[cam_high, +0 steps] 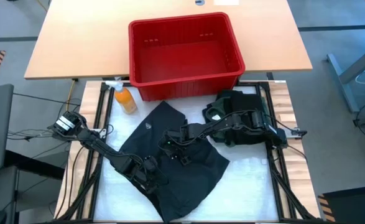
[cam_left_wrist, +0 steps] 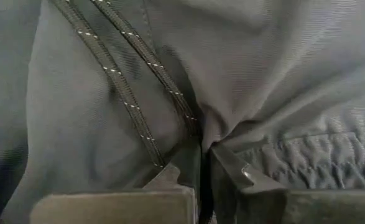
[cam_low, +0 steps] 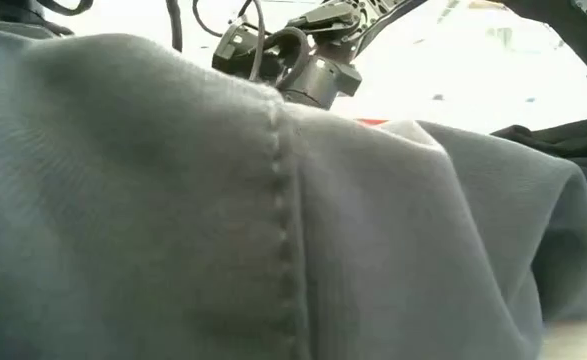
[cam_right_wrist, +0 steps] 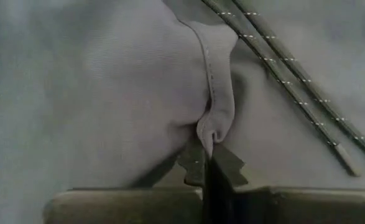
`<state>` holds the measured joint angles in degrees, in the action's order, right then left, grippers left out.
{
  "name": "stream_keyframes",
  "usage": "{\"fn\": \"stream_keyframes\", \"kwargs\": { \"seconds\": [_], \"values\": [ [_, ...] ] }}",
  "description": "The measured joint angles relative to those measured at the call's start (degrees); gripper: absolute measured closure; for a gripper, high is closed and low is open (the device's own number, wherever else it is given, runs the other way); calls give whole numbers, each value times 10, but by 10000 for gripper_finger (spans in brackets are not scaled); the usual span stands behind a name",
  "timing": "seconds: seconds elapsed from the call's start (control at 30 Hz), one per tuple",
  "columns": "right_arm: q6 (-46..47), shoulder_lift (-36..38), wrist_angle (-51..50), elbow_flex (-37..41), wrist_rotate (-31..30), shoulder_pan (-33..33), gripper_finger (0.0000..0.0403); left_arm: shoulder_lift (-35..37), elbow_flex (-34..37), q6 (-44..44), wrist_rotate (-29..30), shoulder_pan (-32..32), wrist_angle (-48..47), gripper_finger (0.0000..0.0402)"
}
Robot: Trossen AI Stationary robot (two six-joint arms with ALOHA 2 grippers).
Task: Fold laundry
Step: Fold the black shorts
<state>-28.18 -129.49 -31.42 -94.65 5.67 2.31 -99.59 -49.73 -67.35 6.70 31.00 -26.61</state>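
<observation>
A dark grey garment (cam_high: pixel 170 162) with two speckled drawstrings (cam_left_wrist: pixel 126 93) lies spread and rumpled on the white table top; it fills the low view (cam_low: pixel 223 220). My left gripper (cam_high: pixel 146 177) is down on its near-left part, shut on a fold of cloth. My right gripper (cam_high: pixel 173 149) is down on its middle, shut on a stitched hem. A second heap of dark laundry (cam_high: pixel 222 106) lies at the back right, under my right arm. My left gripper pinches a raised fold of the cloth (cam_left_wrist: pixel 202 134) between its two fingers, next to the drawstrings. The fingers come steeply from above. The garment lies on the table around the fold. My right gripper pinches a stitched hem edge (cam_right_wrist: pixel 214 124), doubled over into a small fold, between its two fingertips. It comes from above, slanting from the table's right. The cloth bunches up at the fingers, and the rest lies on the table.
A red plastic bin (cam_high: pixel 185 56) stands at the table's far edge, with an orange bottle (cam_high: pixel 125 99) to its left. Bare white table top (cam_high: pixel 250 186) shows to the near right of the garment. Cables run along the left arm (cam_high: pixel 76 127).
</observation>
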Motion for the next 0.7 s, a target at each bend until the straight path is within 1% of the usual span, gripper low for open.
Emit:
{"fn": "stream_keyframes", "kwargs": {
  "seconds": [0.03,0.1,0.2,0.3,0.37,0.53,0.6,0.7],
  "values": [
    [7,7,-5,-1,0,-1,382,0,1,-4,0,0,1,397],
    [28,22,-28,-5,-2,-2,380,8,2,-5,5,1,-2,399],
    [52,49,-64,-17,-2,-5,369,51,10,-2,30,0,-25,400],
    [58,94,-77,-35,-4,-6,374,123,14,4,63,-7,-55,401],
    [59,125,-93,-44,-3,-5,382,178,10,16,79,-9,-50,401],
    [65,186,-113,-63,-2,-5,382,306,11,71,128,-6,-30,401],
    [79,217,-110,-78,-2,-5,382,354,10,96,132,-6,-19,401],
    [100,251,-134,-104,-2,-6,382,417,10,129,133,-6,-2,401]
  ]
}}
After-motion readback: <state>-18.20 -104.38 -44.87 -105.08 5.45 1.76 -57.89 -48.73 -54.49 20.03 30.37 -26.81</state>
